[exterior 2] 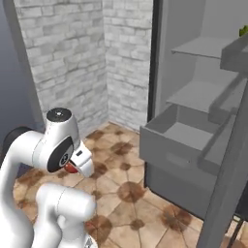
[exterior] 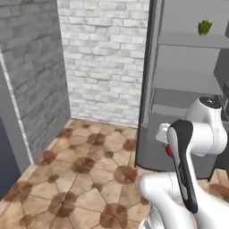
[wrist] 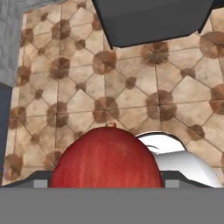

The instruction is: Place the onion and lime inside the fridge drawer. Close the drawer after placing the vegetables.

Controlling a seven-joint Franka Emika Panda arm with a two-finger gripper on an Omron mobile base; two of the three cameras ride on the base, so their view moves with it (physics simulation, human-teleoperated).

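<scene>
The onion [wrist: 105, 157], a glossy red ball, sits between my gripper's [wrist: 105, 177] fingers and looms large at the bottom of the hand view. From the base cameras it is a red patch under the white hand [exterior: 169, 151] [exterior 2: 71, 168]. My gripper [exterior: 166, 144] [exterior 2: 77, 164] is shut on it and hangs above the tiled floor, short of the fridge. The fridge drawer [exterior 2: 174, 143] [exterior: 152, 154] [wrist: 148, 22] is pulled out, a wide grey box with a flat front. The lime is out of view.
The open fridge has grey shelves [exterior 2: 203, 47] [exterior: 188, 40], with a leafy-green item [exterior: 205, 27] [exterior 2: 243, 32] on the top one. Its door [exterior 2: 227, 160] stands open at the right. Brick walls [exterior: 103, 58] close the corner, and brown tiled floor [exterior: 85, 165] lies to the left.
</scene>
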